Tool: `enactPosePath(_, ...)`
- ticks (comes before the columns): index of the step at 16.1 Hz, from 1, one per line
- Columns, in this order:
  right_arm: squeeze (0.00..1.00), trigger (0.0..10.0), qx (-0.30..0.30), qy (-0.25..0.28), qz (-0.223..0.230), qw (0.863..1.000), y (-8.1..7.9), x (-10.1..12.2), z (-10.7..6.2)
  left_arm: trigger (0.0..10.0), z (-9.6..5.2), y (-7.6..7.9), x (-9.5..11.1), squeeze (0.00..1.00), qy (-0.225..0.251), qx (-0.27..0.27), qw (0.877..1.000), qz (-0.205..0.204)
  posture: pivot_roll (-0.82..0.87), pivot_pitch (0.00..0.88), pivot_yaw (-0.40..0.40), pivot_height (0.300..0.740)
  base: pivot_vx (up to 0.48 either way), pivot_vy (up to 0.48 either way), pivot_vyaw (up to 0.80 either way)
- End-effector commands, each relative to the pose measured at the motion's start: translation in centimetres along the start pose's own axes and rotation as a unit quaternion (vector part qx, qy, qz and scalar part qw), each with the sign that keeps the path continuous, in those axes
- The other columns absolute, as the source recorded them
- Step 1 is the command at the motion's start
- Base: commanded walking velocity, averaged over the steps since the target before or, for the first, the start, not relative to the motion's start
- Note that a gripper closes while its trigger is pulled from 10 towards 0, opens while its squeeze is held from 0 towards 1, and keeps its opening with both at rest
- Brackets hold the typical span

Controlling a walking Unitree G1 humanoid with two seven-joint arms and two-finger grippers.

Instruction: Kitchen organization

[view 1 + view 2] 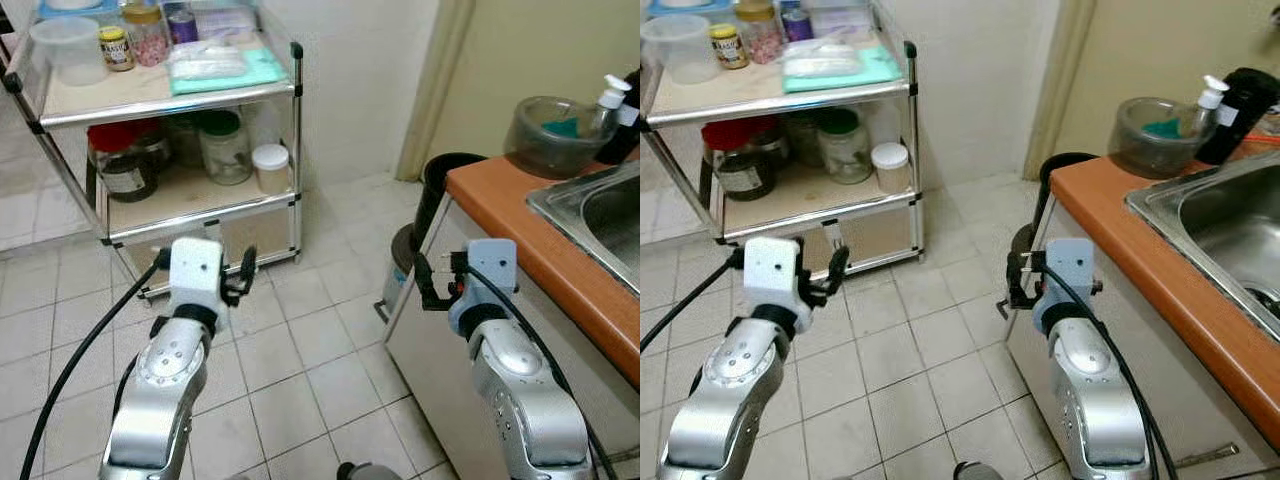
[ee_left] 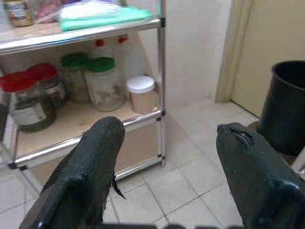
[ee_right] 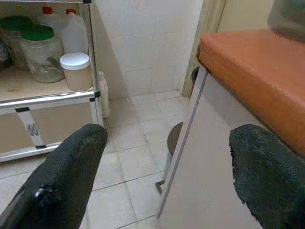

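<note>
Both pincers, left pincer (image 1: pixel 243 275) and right pincer (image 1: pixel 424 283), hang empty with fingers apart over the tiled floor (image 1: pixel 300 350), seemingly ready to choose between the jars (image 1: pixel 225 146) on the shelf rack (image 1: pixel 160 105) and the counter (image 1: pixel 540 250).

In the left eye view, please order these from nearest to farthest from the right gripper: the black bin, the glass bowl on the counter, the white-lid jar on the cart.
From the right gripper:
1. Black bin, on the lid of the pedal bin just behind it, beside the counter's end.
2. Glass bowl, up on the counter, farther back on the robot's right.
3. White-lid jar, on the cart's middle shelf, across the floor to the left.
</note>
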State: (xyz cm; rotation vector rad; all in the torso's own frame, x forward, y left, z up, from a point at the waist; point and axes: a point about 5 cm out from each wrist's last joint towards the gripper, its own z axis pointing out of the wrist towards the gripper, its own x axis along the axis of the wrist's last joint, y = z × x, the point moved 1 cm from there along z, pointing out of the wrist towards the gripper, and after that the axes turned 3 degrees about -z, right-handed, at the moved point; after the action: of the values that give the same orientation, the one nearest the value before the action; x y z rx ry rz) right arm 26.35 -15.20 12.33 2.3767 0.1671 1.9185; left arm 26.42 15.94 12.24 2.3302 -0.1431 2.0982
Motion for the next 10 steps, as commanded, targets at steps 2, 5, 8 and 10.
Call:
enactPosePath(2, 1.00, 10.0, -0.012, 0.021, 0.006, 1.000, -0.2, 0.6, 0.2, 10.0, -0.2, -1.1, 0.7, 0.00, 0.014, 0.018, 1.000, 0.014, 0.01, 0.000, 0.006, 0.740, 0.000, 0.156, -0.72)
enactPosePath(5, 1.00, 10.0, -0.012, 0.015, 0.061, 0.998, -0.2, 0.7, 0.2, 10.0, -0.2, -0.9, 0.8, 0.00, 0.005, -0.003, 1.000, 0.030, 0.01, 0.000, 0.020, 0.740, 0.000, 0.000, -0.79)
enactPosePath(8, 1.00, 10.0, -0.004, 0.048, 0.050, 0.998, -0.6, 1.4, 0.1, 10.0, -0.2, -0.2, 0.8, 0.00, 0.002, -0.039, 0.998, 0.050, 0.03, 0.000, 0.024, 0.740, 0.000, 0.000, -0.80)
enactPosePath(10, 1.00, 10.0, -0.003, 0.056, 0.046, 0.997, -0.5, 1.6, 0.2, 10.0, -0.4, 0.3, 0.6, 0.00, -0.001, -0.049, 0.999, -0.009, 0.02, 0.000, 0.035, 0.740, 0.000, 0.000, -0.80)
